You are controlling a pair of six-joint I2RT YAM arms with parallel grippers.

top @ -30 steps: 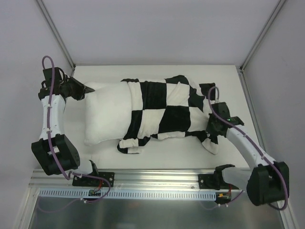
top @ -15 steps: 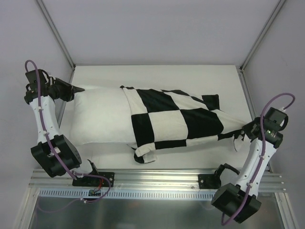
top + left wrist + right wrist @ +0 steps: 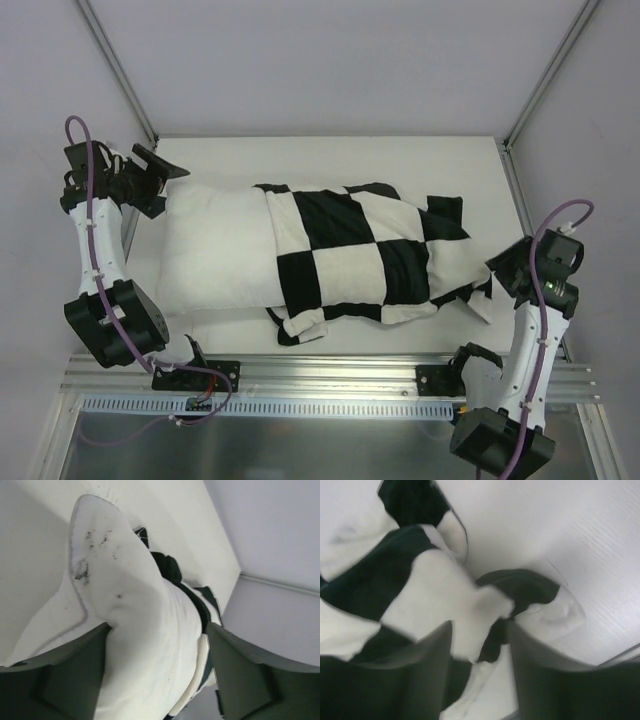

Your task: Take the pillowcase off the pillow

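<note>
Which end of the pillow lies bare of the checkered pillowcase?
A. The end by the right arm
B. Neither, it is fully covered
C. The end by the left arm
C: the pillow shows plain white beside the left gripper, and the pillowcase covers the rest toward the right.

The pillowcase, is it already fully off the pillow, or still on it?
Partly on. The checkered pillowcase still covers the right part of the pillow; the bare white left part sticks out of it.

A white table (image 3: 330, 160) is enclosed by plain grey walls (image 3: 330, 60). Metal struts (image 3: 117, 70) are seen at its far corners, and a ribbed rail (image 3: 330, 385) along its near edge.
</note>
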